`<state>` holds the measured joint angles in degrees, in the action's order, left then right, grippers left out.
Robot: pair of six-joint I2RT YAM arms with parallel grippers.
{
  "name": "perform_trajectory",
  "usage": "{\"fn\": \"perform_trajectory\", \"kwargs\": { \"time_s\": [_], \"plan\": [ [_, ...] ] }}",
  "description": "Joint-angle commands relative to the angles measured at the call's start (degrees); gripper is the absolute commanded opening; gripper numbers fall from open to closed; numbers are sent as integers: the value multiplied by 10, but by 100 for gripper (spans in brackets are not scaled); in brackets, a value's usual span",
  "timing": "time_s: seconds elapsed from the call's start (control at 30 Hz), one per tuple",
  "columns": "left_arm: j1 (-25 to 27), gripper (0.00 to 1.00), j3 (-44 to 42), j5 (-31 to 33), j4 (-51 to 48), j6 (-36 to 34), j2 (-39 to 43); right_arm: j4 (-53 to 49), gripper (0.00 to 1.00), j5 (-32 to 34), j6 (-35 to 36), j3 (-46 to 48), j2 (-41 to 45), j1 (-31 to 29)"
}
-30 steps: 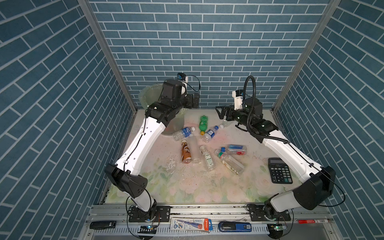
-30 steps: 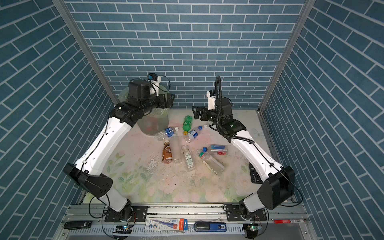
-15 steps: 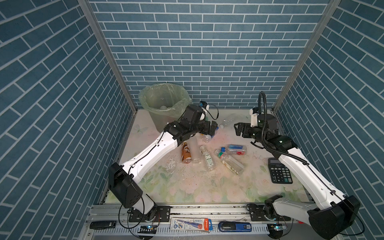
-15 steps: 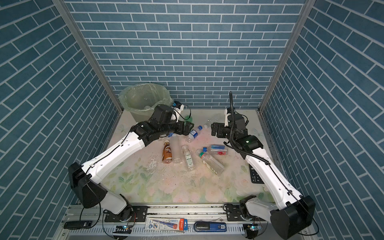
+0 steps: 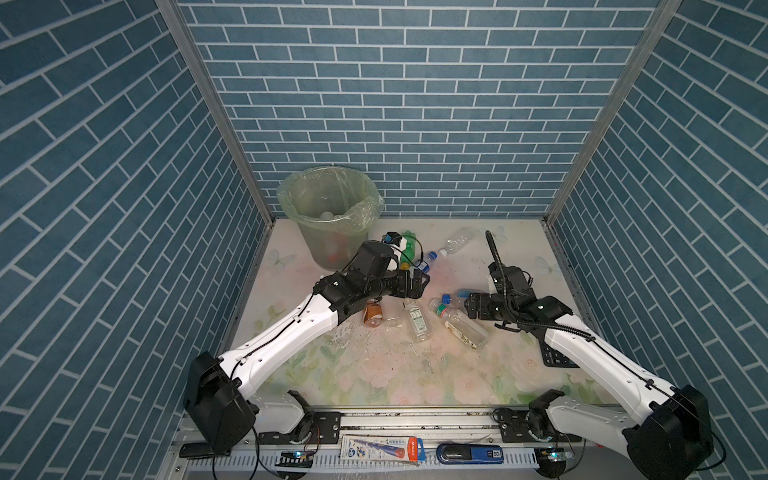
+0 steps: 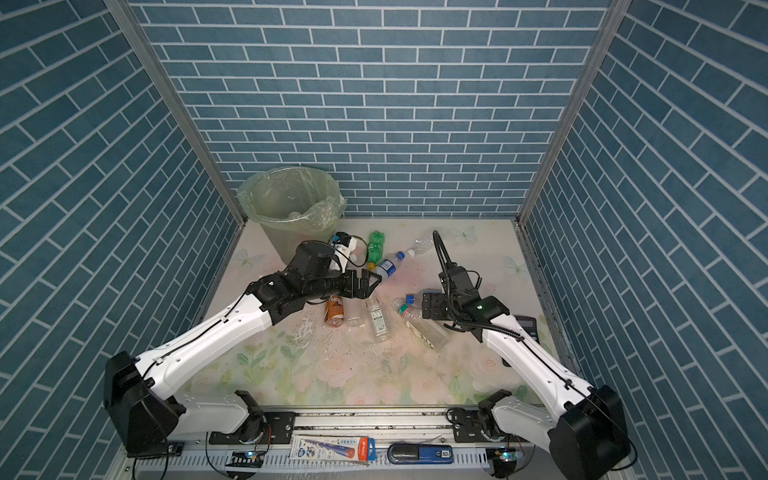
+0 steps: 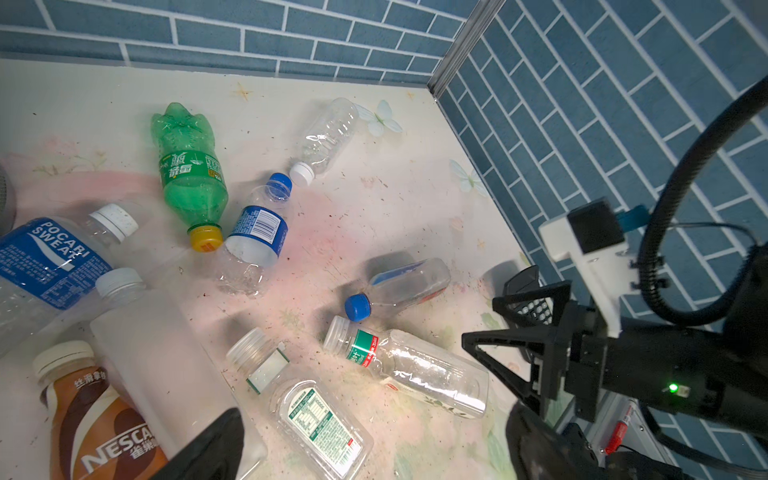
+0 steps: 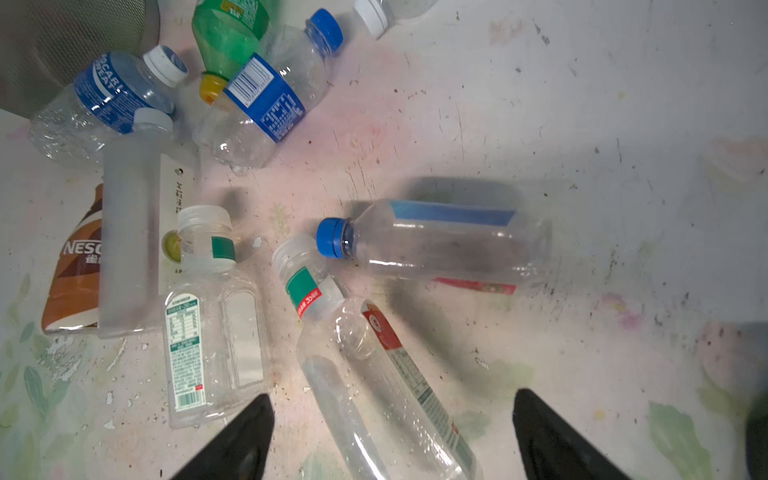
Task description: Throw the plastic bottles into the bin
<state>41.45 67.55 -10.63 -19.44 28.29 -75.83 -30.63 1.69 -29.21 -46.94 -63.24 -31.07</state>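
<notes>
The bottles (image 5: pixel 415 320) lie scattered mid-bench (image 5: pixel 374 374); the bin (image 5: pixel 320 241) stands in the far left corner, something pale already inside. Closest to the action is a long clear red-label bottle (image 8: pixel 374 374) lying flat, its neck just beside a blue-cap bottle (image 8: pixel 449 241). The right tool (image 8: pixel 392 397) hangs over it, jaws spread, empty. Best play: drop lower, pinch across mid-body, since thin plastic slips. The left tool (image 5: pixel 424 282), spread and empty too, hovers on the way to the bin. Mind that crossing.
</notes>
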Motion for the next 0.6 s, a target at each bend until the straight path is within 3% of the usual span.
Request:
{"fn": "perform_trajectory", "kwargs": {
  "time_s": [0.0,0.57],
  "plan": [
    [3,99,-15,-9,14,20,15,14,89,-7,-35,25,20,-10],
    [2,99,-42,-16,96,71,-46,35,88,-2,5,53,-58,-54]
  ]
}}
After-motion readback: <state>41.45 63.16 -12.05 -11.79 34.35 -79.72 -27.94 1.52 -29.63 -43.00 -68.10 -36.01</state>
